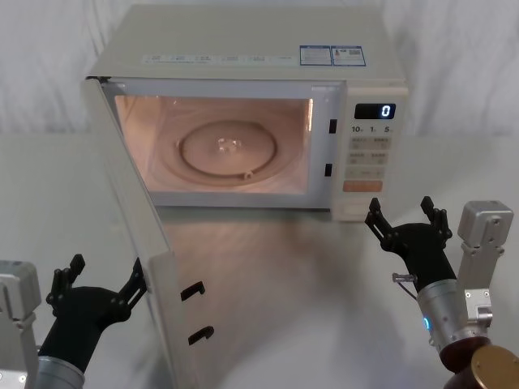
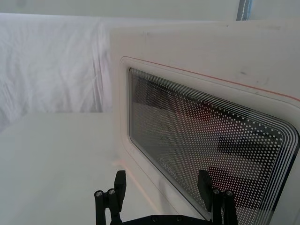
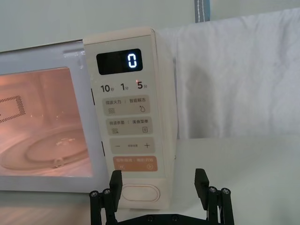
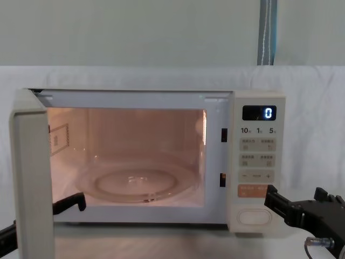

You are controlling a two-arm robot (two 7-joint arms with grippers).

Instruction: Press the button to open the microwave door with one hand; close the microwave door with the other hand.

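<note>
Half the job looks done: with the microwave door (image 1: 134,211) swung wide toward you at left, your open left end effector (image 1: 97,292) just outside it should push it shut, while the open right end effector (image 1: 405,223) waits near the release button (image 3: 140,193).

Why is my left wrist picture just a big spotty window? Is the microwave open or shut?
Observer: Open. In the head view the microwave door is swung wide out, and the inside is lit up.
Operator: Am I close to it?
Observer: Yes. The left gripper is open, at the door's outer side near its free edge. I cannot tell whether it touches.
Operator: What about the other arm?
Observer: The right gripper is open too, in front of the control panel, level with the oval button at its bottom.
</note>
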